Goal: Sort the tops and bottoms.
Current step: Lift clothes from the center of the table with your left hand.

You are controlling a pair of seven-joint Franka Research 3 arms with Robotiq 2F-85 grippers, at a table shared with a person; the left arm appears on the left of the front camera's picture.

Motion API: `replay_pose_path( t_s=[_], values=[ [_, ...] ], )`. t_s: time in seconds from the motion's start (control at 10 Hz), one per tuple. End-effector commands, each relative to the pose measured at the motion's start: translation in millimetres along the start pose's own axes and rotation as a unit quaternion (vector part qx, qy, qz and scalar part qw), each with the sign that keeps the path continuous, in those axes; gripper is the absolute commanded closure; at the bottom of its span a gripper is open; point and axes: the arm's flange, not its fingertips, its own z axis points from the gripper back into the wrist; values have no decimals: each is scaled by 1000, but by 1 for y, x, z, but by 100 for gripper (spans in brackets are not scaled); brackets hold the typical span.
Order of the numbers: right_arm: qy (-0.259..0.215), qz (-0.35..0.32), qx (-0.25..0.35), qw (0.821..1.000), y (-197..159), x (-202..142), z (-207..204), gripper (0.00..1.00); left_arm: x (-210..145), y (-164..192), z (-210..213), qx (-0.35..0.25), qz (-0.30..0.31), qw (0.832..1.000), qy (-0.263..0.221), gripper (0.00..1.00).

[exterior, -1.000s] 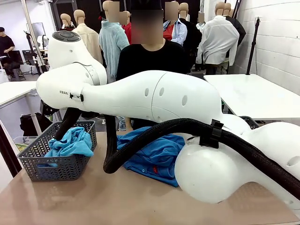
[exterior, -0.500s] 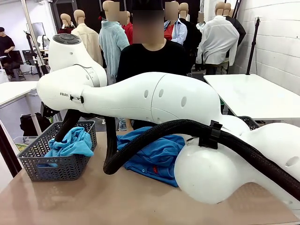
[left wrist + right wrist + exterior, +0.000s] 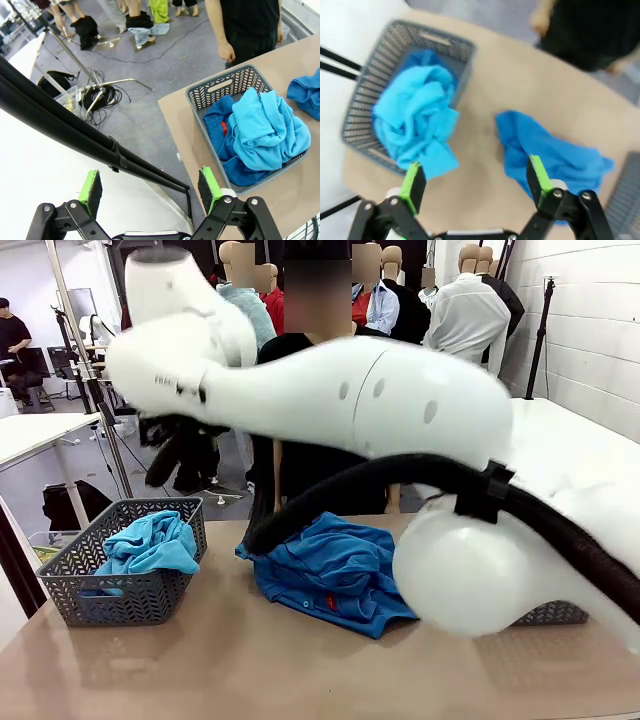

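Note:
A turquoise top lies heaped in the grey basket at the table's left, over a royal blue garment with a small red tag. Another blue top lies crumpled on the table's middle. My left gripper hangs open high over the floor beside the basket, holding nothing. The right gripper is open too, above the table between the basket's turquoise top and the loose blue top. Bottoms are in view beyond the table.
A person in black stands at the far side, one hand hanging near the basket. A second grey basket sits at the table's right. My white arm links and black cable cross the table's middle.
The right arm has swung upward and shows motion blur. More of the blue top on the table is uncovered. The garments and the basket have not moved.

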Motion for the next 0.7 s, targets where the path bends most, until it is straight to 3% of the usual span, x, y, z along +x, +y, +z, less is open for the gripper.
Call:
replay_pose_path(
  t_s=[0.0,0.1,0.2,0.3,0.4,0.6],
  values=[
    [93,-49,-63,992,-117,-170,6,0,1,2,1,-1,-3,1000,8,0],
    [170,-69,-102,978,-160,-202,-5,0,1,2,1,-1,-3,1000,8,0],
    [195,-85,-86,973,-189,-232,-15,0,1,2,1,-1,-3,1000,8,0],
    [141,-88,-78,983,-196,-241,-17,0,1,2,1,-1,-3,1000,8,0],
    [158,-69,-110,979,-79,-26,17,0,1,2,1,-1,-3,1000,8,0],
    [158,-69,-110,979,-79,-26,17,0,1,2,1,-1,-3,1000,8,0]
  ],
)
